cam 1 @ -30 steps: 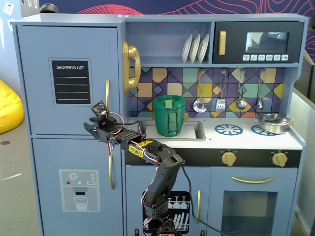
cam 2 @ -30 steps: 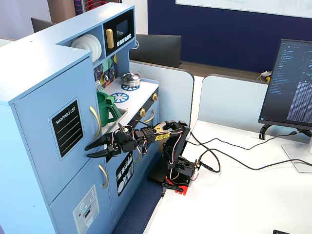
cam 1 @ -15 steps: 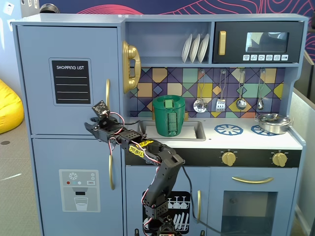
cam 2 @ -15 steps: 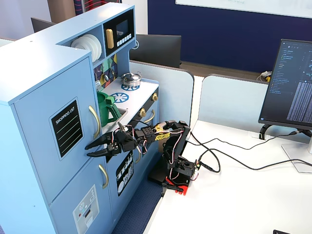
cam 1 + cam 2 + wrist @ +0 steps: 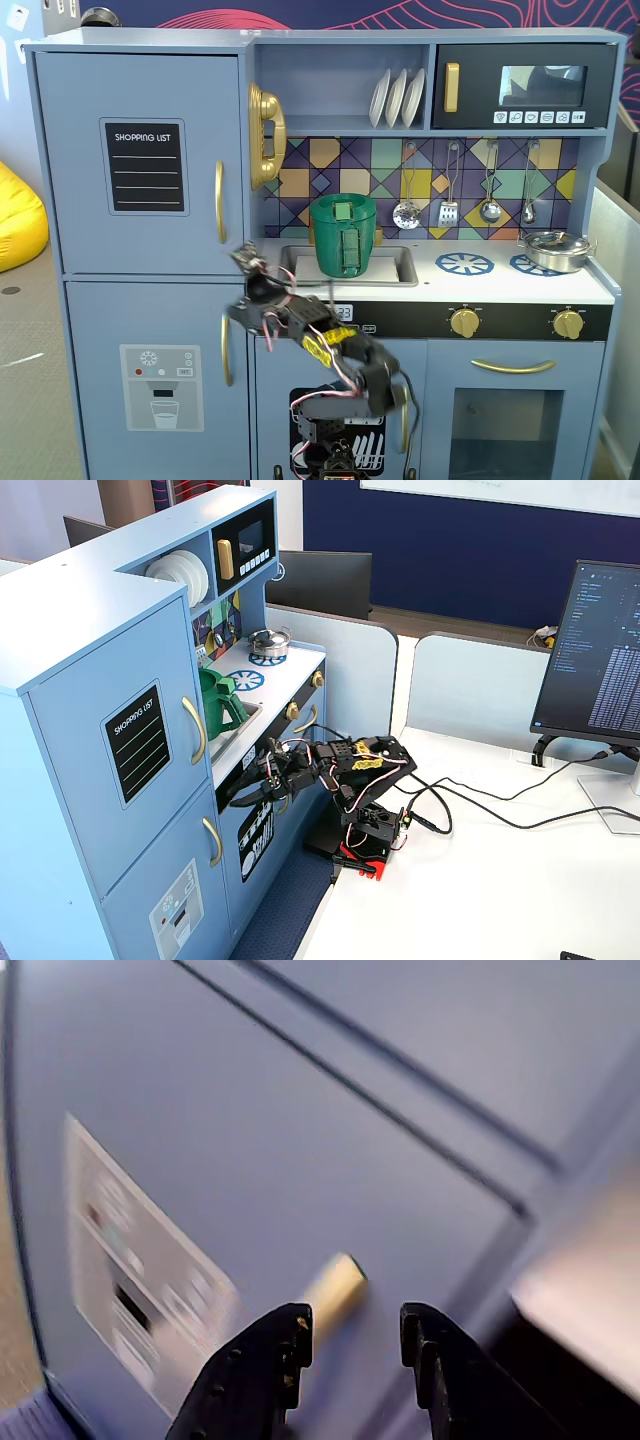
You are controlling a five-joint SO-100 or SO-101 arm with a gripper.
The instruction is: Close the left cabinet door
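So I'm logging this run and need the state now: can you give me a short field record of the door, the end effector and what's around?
door: top door with SHOPPING LIST panel, looks flush with the cabinet
handle: gold, vertical
end effector: open, empty, just right of the door's lower corner
wrist view: end effector faces the dispenser door
sink: green pitcher
stove: small pot
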